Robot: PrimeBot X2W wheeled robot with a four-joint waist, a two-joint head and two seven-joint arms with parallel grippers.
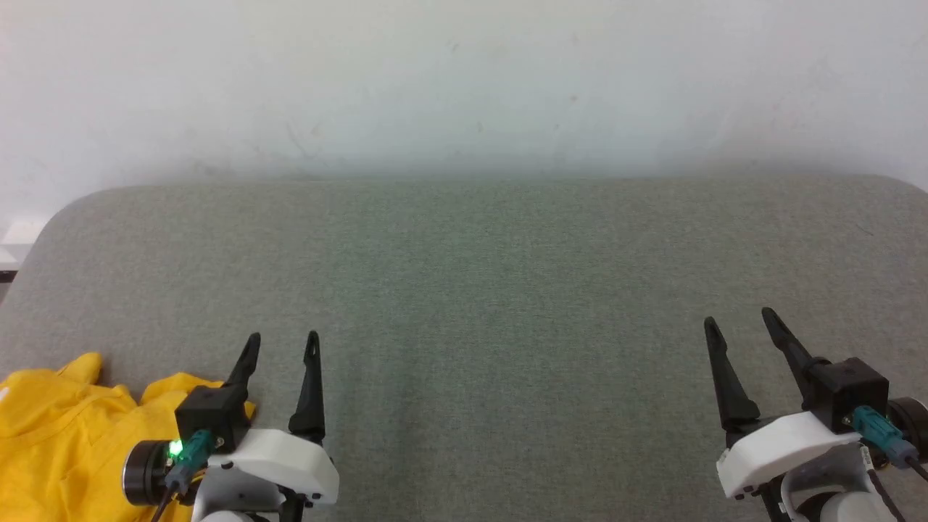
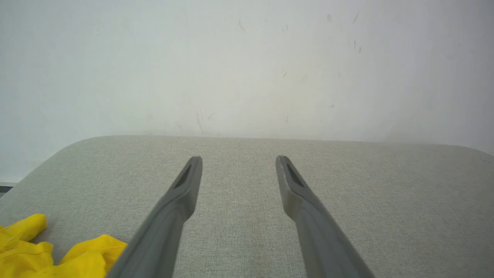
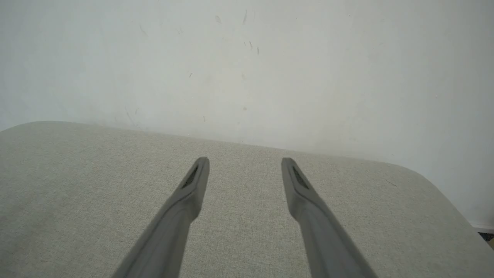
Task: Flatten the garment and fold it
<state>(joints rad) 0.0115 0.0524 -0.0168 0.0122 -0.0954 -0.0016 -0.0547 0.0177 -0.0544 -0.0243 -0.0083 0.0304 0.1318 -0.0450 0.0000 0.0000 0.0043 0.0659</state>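
The garment (image 1: 58, 435) is a bright yellow crumpled heap at the lower left corner of the grey table, partly cut off by the frame edge. In the left wrist view a yellow fold of the garment (image 2: 34, 255) lies at the bottom left. My left gripper (image 1: 281, 342) hovers just right of the heap, open, with nothing between its fingers (image 2: 185, 193). My right gripper (image 1: 738, 319) stands open and empty at the lower right, far from the cloth; its fingers (image 3: 193, 189) point over bare table.
The grey fabric-covered table (image 1: 464, 290) has rounded far corners and stands against a white wall (image 1: 464, 87). Its wide middle stretches between the two grippers. A strip of floor shows past the table's left edge (image 1: 11, 250).
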